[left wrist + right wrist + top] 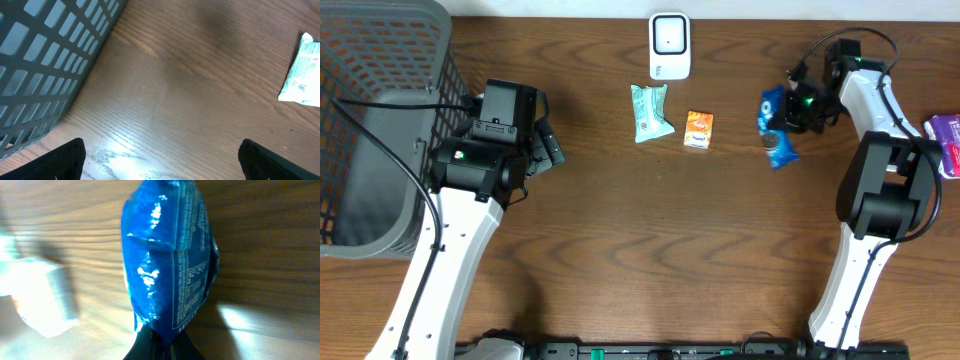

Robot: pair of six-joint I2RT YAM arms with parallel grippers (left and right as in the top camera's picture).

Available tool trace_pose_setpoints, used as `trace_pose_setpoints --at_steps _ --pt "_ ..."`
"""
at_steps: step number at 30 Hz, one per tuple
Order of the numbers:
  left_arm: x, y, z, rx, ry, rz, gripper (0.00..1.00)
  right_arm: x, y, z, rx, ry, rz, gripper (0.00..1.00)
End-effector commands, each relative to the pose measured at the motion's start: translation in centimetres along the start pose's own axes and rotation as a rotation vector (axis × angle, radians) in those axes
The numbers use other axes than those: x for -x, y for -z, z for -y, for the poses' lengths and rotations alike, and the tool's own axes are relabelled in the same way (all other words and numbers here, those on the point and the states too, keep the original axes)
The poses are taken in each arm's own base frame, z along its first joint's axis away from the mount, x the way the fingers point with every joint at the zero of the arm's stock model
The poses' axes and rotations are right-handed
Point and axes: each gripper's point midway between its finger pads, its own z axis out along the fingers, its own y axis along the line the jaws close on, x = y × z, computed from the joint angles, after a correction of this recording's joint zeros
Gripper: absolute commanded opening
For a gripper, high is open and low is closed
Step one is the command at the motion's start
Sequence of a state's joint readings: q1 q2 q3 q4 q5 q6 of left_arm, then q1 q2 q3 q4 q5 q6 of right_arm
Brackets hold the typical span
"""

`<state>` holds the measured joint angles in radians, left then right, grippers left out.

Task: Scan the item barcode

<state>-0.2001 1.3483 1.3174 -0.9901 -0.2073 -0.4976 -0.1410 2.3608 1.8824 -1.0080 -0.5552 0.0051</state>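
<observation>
Wooden table [620, 250] is filling every view. At bottom centre of the right wrist view, right gripper [162, 342] is pinching blue packet [170, 255] by its seam. The packet is probably light, crinkly and slippery. Left gripper [162, 162] is hanging wide open, empty.

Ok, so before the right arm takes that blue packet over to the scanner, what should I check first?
1. Right gripper shut on the blue packet: ok.
2. Packet lifted off the table: cannot tell.
3. Barcode found: cannot tell; the right wrist view shows only fine print.
4. Scanner uncovered, at the far edge: ok.
5. Left gripper open, empty, over by the basket, out of the way: ok.
6. The green packet and orange packet lie apart from the scanner: ok.
</observation>
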Motion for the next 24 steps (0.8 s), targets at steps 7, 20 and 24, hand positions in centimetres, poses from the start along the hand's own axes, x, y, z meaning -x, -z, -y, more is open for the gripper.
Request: trace_pose_setpoints --at_steps 7,20,24 --pt "0.0 0.0 0.0 -0.001 0.01 -0.006 0.98 0.3 0.6 -5.8 0.36 -0.168 -0.014 0.01" --pt "0.0 0.0 0.0 -0.001 0.01 -0.006 0.98 -2.6 3.4 4.7 -0.281 -0.284 -0.088 0.46" --pt "0.0 0.0 0.0 -0.001 0.01 -0.006 0.98 -1.4 6.3 2.4 -0.318 -0.24 -0.068 0.47"
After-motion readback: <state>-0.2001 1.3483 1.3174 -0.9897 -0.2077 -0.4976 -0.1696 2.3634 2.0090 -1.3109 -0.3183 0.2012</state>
